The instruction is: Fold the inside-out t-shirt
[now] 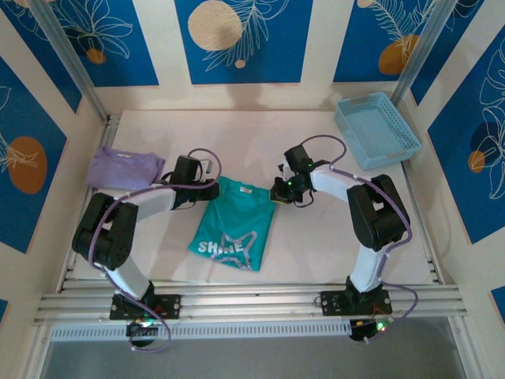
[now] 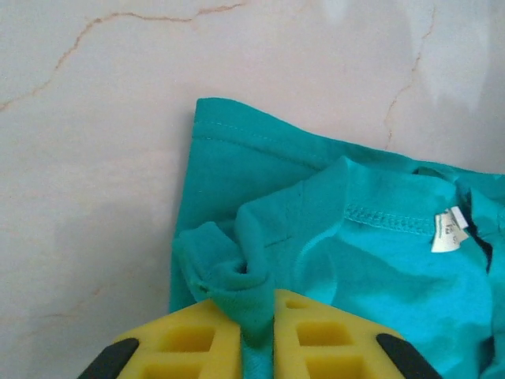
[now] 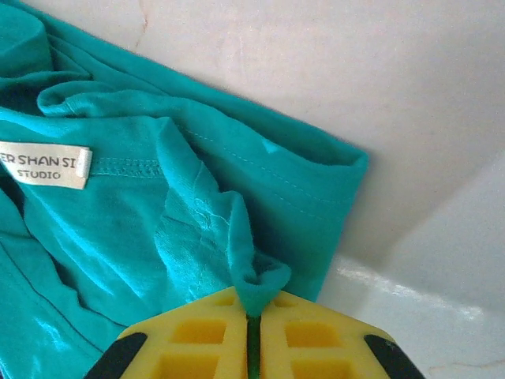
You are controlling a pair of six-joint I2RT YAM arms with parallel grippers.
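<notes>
The counter (image 1: 316,245) is a pale, matt slab; in the left wrist view thin brown veins are seen running across it (image 2: 95,158). It is bordered at 6 o'clock by aluminium rails (image 1: 252,304), onto which both arm bases are bolted. The enclosure is walled with cream panels carrying blue panels (image 1: 233,35) printed with white leaf outlines and orange and cream discs. The teal t-shirt (image 1: 234,225) is laid flat near the centre of the counter, collar end toward 12 o'clock, with white lettering and a star shape (image 1: 229,246) showing at its 6 o'clock end. Its 11 o'clock corner is gripped by the left hand (image 1: 210,188), whose yellow fingers (image 2: 197,347) are seen closed on a bunched fold of cloth. Its 1 o'clock corner is gripped by the right hand (image 1: 278,192), whose pads are likewise pressed together on a pinch of fabric. A white neck label (image 3: 43,166) printed "STUDIO" is visible inside the collar. A folded lavender garment (image 1: 124,167) is placed at 10 o'clock from the t-shirt, near the left wall. A light blue slatted basket (image 1: 376,130) stands at 2 o'clock, well apart from the cloth.
</notes>
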